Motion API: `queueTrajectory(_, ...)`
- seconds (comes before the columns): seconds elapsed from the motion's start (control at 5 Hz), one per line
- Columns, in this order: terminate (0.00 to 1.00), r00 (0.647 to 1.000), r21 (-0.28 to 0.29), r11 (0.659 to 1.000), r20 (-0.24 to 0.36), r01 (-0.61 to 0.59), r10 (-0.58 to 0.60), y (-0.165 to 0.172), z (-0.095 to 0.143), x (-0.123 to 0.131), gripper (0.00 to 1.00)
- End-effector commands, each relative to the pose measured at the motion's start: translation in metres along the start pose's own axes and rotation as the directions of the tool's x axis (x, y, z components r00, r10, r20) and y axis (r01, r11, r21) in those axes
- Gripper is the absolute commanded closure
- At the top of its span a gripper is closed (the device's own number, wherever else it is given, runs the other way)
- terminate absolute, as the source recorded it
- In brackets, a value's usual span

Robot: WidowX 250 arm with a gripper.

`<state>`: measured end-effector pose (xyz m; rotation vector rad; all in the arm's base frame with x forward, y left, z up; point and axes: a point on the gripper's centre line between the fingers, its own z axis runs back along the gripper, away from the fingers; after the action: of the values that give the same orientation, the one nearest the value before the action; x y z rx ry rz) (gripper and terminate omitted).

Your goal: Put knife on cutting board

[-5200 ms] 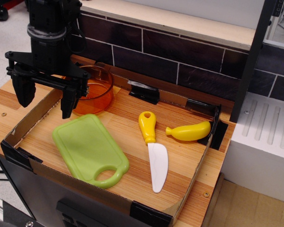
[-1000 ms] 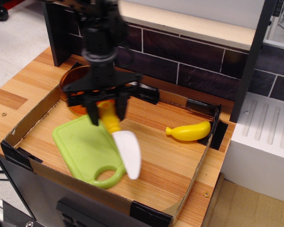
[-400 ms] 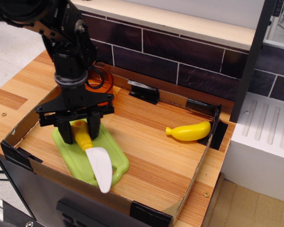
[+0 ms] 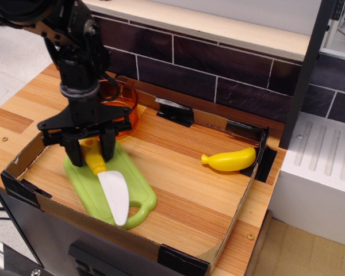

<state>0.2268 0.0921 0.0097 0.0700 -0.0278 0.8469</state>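
The knife (image 4: 114,194) has a white blade and a yellow handle. It hangs over the light-green cutting board (image 4: 95,194), its blade pointing toward the board's loop handle (image 4: 139,214). My gripper (image 4: 91,154) stands above the far end of the board, shut on the yellow handle (image 4: 95,161). The blade lies close to the board; I cannot tell whether it touches.
An orange transparent pot (image 4: 122,104) stands behind the gripper at the back left. A yellow banana toy (image 4: 230,159) lies at the right. Low cardboard walls (image 4: 23,157) ring the wooden surface; a dark tiled wall (image 4: 218,75) stands behind.
The knife was picked up from the middle of the surface and carried left. In the last second it stayed over the cutting board and came down lower.
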Motion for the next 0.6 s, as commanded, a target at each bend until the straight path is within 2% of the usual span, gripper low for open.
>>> queueTrajectory(0.0, 0.0, 0.997, 0.017, 0.998, 0.048, 0.055, -0.055, 0.003, 0.014, 0.007, 0.0)
queueTrajectory(0.2, 0.0, 0.996, 0.023, 0.997, 0.061, 0.07, -0.072, -0.005, 0.036, -0.002, 0.0)
queueTrajectory(0.4, 0.0, 0.996, -0.024, 0.996, 0.034, 0.084, -0.083, -0.014, 0.062, -0.009, 0.0)
